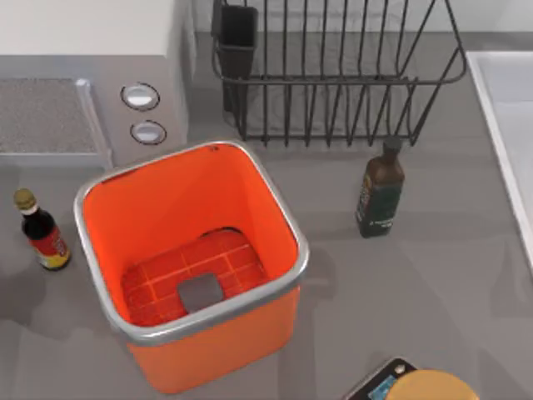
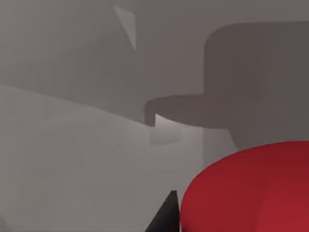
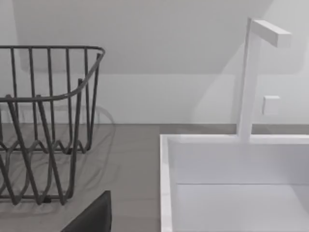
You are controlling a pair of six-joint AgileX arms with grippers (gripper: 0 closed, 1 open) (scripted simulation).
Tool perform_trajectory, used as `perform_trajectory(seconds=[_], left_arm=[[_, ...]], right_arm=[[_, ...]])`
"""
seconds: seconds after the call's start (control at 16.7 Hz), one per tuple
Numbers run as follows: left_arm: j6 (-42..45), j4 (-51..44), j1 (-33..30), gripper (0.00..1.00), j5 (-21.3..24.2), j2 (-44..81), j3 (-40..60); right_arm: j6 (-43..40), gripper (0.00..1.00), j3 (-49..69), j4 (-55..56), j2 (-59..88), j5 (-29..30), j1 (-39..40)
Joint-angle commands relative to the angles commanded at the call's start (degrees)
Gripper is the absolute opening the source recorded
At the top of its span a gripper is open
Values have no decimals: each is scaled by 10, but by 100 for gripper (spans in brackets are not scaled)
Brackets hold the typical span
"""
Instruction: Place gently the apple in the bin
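The apple is crimson red and rounded, and looms very close in the left wrist view. My left gripper is shut on it, and one black fingertip rests against its side. The other finger is hidden behind the fruit. Grey surfaces lie behind the apple. The bin is bright orange and square with a silver rim. It stands left of the middle in the top view, with a gridded floor and a small grey square inside. A black part of my right gripper hangs near a wire rack and a white sink.
A black wire rack stands behind the bin. A dark bottle is right of the bin and a small sauce bottle left of it. A microwave sits at the back left and a white sink at the right. A yellow-orange round thing lies at the front edge.
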Motion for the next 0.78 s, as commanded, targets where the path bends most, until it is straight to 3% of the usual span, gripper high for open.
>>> perform_trajectory(seconds=[0.42,0.78], left_arm=[[-20,-163,11,0,-5,-45,148],[-38,-183,12,0,-13,-66,195]], right_arm=[[0,100,0,0,0,0,0],[0,100,0,0,0,0,0]])
